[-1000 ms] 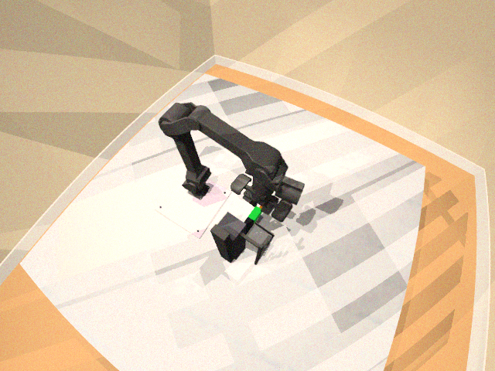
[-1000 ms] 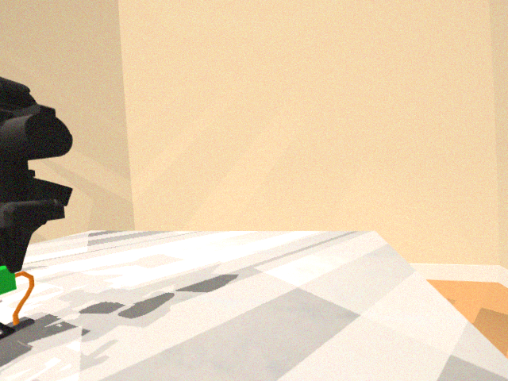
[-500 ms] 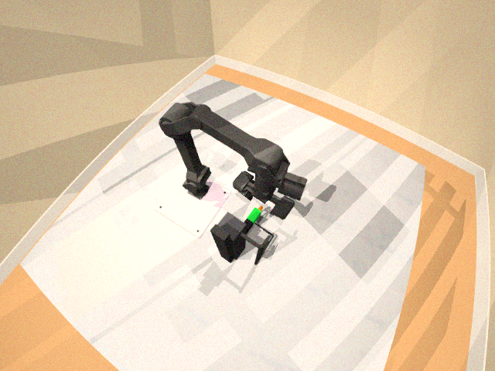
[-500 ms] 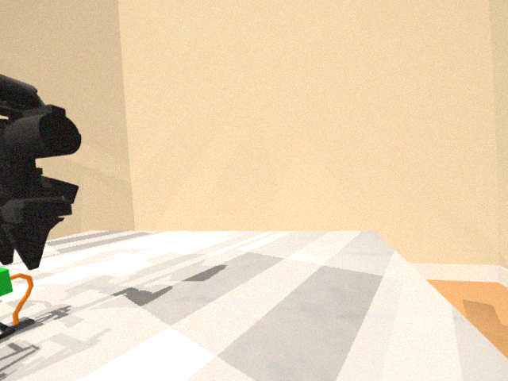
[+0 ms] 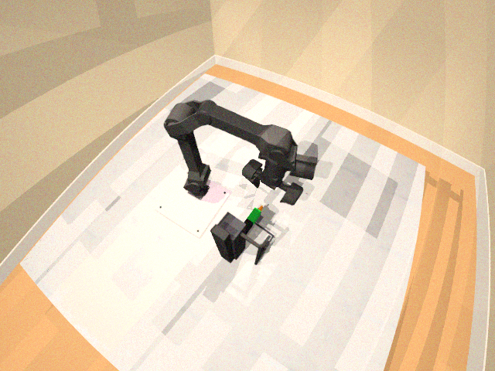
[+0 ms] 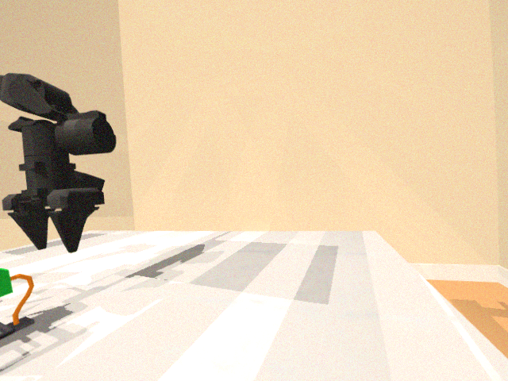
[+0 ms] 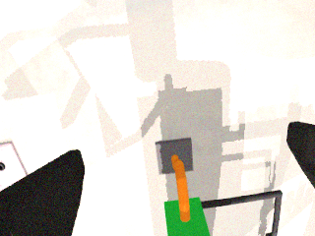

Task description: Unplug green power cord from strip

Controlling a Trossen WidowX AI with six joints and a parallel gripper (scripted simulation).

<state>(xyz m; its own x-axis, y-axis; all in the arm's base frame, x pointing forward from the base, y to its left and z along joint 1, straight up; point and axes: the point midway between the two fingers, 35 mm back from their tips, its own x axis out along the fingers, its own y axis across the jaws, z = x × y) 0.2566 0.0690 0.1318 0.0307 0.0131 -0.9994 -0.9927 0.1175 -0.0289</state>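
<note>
Cord arches outside; wrist shows plug.

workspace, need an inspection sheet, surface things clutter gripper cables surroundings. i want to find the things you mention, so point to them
surface: pale table [image 5: 351, 255] [image 6: 340, 344], patchy shadows
job's things: green plug [image 5: 254, 216] [image 6: 5, 282] [image 7: 186, 218] beside a black block [image 5: 227, 235]; whether it is unplugged, cannot tell
clutter: nothing seen
gripper: open gripper [image 5: 274, 183] [image 6: 56, 249] [image 7: 188, 146], off the plug, nothing between the fingers
cables: orange cord [image 5: 261, 208] [image 6: 28, 290] [image 7: 182, 187] runs from the plug down to a dark pad [image 6: 25, 321] [image 7: 184, 145]
surroundings: beige walls [image 5: 319, 48] [image 6: 307, 123], orange floor [image 5: 59, 327] [image 6: 467, 290]
</note>
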